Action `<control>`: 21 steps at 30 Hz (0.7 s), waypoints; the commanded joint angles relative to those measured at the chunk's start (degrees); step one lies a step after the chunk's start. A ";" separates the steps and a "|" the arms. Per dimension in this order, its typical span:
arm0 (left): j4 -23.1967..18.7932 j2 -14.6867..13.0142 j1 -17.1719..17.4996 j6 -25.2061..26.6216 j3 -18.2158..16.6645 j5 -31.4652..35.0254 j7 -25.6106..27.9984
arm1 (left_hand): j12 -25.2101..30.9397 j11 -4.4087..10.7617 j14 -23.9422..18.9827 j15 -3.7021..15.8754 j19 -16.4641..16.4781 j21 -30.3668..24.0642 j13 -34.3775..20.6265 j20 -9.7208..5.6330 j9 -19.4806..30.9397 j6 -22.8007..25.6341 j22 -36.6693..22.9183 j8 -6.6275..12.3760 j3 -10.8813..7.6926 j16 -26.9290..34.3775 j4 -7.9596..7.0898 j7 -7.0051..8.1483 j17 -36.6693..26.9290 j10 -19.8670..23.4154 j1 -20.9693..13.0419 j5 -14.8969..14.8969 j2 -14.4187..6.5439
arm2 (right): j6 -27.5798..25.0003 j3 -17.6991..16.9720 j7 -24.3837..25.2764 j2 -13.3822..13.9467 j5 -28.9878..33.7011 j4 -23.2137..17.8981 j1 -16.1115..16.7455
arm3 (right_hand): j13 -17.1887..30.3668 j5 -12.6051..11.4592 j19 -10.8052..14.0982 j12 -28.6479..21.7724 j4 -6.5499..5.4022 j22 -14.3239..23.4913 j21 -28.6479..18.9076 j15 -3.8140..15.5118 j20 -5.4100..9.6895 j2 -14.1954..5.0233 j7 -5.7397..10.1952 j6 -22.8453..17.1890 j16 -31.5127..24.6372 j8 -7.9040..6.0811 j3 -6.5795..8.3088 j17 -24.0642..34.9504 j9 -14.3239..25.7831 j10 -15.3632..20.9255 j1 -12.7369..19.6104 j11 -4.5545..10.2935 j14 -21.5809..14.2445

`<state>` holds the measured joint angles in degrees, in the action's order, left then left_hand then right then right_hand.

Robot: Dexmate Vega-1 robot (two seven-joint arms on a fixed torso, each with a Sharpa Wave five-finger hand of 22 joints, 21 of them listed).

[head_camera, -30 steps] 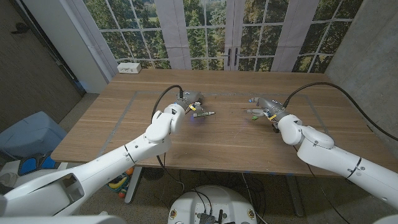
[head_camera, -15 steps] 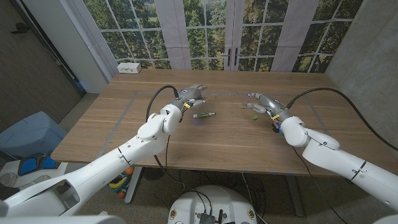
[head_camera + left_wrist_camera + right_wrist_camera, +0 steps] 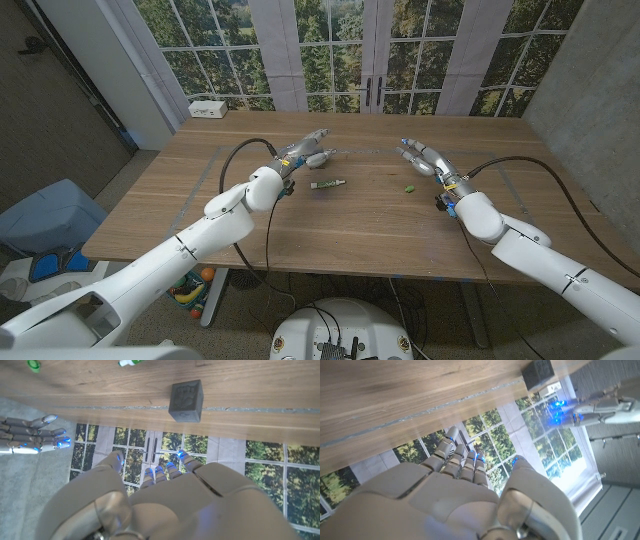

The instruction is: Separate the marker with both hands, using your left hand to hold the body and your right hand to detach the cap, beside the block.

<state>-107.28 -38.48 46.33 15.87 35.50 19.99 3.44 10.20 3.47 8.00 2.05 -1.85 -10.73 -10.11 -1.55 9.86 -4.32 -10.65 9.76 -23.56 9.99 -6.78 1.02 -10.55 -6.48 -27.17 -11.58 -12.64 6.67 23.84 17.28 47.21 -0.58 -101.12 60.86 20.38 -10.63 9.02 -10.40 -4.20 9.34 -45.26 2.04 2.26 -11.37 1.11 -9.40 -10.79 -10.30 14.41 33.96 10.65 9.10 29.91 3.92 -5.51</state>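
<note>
Your left hand (image 3: 305, 152) and right hand (image 3: 424, 160) are both spread, holding nothing. Marker body (image 3: 327, 184) and green cap (image 3: 408, 187) lie apart on the table (image 3: 360, 225).

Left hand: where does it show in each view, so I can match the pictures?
Head view: left hand, left of centre, over the table.
Left wrist view: close up, seen from behind.
Right wrist view: blue-lit hand beyond the block.
Shared landmark: the block, in both wrist views.
</note>
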 commanded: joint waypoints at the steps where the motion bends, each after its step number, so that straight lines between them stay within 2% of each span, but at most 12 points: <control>1: 5.35 0.47 0.45 -12.37 -3.93 -16.64 0.60 | 0.45 -0.08 0.48 0.70 -0.48 -0.43 0.03 -0.28 0.04 0.16 -0.14 0.50 -1.53 0.56 -2.07 0.27 -0.26 -0.40 1.57 -0.68 -0.06 | 14.05 -2.49 -3.77 -4.73 -9.49 8.85 -0.56 | -0.20 -0.44 0.56 -0.38 -0.57 -0.01 0.47 4.94 5.17 -0.02 -0.39 -0.51 -0.29 -0.56 0.33 -0.19 0.15 0.43 -0.78 0.11 -0.23; 6: 9.22 1.66 0.00 -18.77 -4.70 -21.66 0.38 | 0.60 -0.20 0.19 1.26 -0.08 -0.70 0.07 -0.86 0.01 0.73 -0.08 0.69 -2.49 0.73 -2.78 0.61 -0.20 -0.10 2.30 -0.91 0.01 | 16.12 -2.98 -5.55 -6.19 -12.43 10.41 -0.83 | -0.47 -0.55 0.75 -0.41 -0.94 -0.03 0.67 4.95 5.24 -0.03 -0.40 -0.67 -0.35 -0.62 0.60 -0.49 0.12 0.50 -1.17 0.07 -0.33; 9: 11.96 2.66 -0.38 -22.96 -5.09 -24.78 -0.28 | 0.86 0.10 -0.57 1.55 1.28 -1.27 0.13 -1.32 -0.04 1.60 0.03 0.86 -3.83 0.94 -3.16 0.80 -0.05 0.69 3.13 -1.14 0.20 | 16.83 -3.54 -6.03 -7.16 -14.48 10.89 -0.56 | -0.70 -0.63 1.00 -0.44 -1.24 -0.04 0.81 4.85 5.20 0.00 -0.42 -1.01 -0.42 -0.74 0.82 -0.76 0.09 0.59 -1.50 -0.04 -0.46; 12: 13.66 3.52 -0.49 -25.31 -5.45 -26.98 -0.28 | 0.70 0.53 -0.67 1.73 1.48 -1.33 0.14 -1.09 -0.06 0.83 0.09 0.46 -4.67 0.88 -3.24 0.47 0.05 0.39 3.67 -1.26 0.30 | 17.30 -4.17 -5.46 -7.93 -15.32 10.79 0.08 | -0.88 -0.69 1.06 -0.48 -1.43 -0.05 0.98 4.92 5.19 0.00 -0.42 -1.09 -0.42 -0.76 1.04 -0.97 0.07 0.71 -1.71 -0.07 -0.44; 21: 18.98 6.05 -0.48 -32.15 -6.98 -35.40 -2.69 | 0.65 0.59 -0.92 1.54 2.12 -1.54 0.14 -1.18 -0.08 0.78 0.16 0.45 -5.62 0.85 -3.22 0.21 0.16 0.26 4.29 -1.38 0.43 | 21.04 -5.22 -7.78 -10.98 -20.92 12.81 0.62 | -1.37 -0.84 1.30 -0.59 -1.82 -0.07 1.44 4.99 5.27 -0.02 -0.45 -1.57 -0.49 -0.88 1.77 -1.59 0.02 1.06 -2.08 -0.08 -0.67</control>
<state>-94.76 -35.08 46.09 -7.25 30.41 -5.41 2.95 10.87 3.79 7.56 2.05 -0.19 -11.88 -9.84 -1.78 9.59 -3.27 -10.39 10.19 -28.56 10.42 -9.95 1.42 -10.39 -6.16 -23.23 -12.62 -12.07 23.05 20.02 11.88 39.72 -15.04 -90.90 60.87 19.07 -11.07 9.73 -10.63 -5.78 9.06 -44.02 2.27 2.16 -11.46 0.72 -10.24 -11.03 -10.63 15.99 32.38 10.66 9.55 28.50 3.92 -5.74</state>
